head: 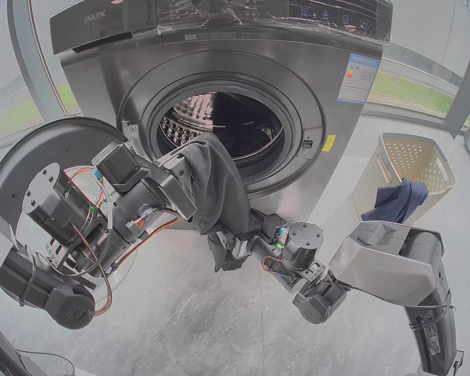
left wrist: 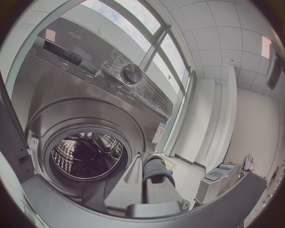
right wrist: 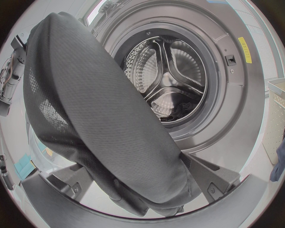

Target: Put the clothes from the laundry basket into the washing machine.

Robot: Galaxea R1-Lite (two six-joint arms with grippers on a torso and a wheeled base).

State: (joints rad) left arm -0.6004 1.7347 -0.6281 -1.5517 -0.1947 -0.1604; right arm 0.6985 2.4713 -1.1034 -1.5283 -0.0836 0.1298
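Glass-walled room: the left gripper (head: 186, 166) clamps the dark garment (head: 220, 191) at the washing machine (head: 303, 83) mouth for loading; the right gripper (head: 230, 242) is open.

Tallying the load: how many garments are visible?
3: grey garment at the drum opening, dark garment inside the drum, navy garment over the basket rim; others may be hidden.

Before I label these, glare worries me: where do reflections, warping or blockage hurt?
Head view: plastic wrap on the washing machine glints. Left wrist view: window frames bow, corners go black. Right wrist view: dark garment blocks half; drum shines.
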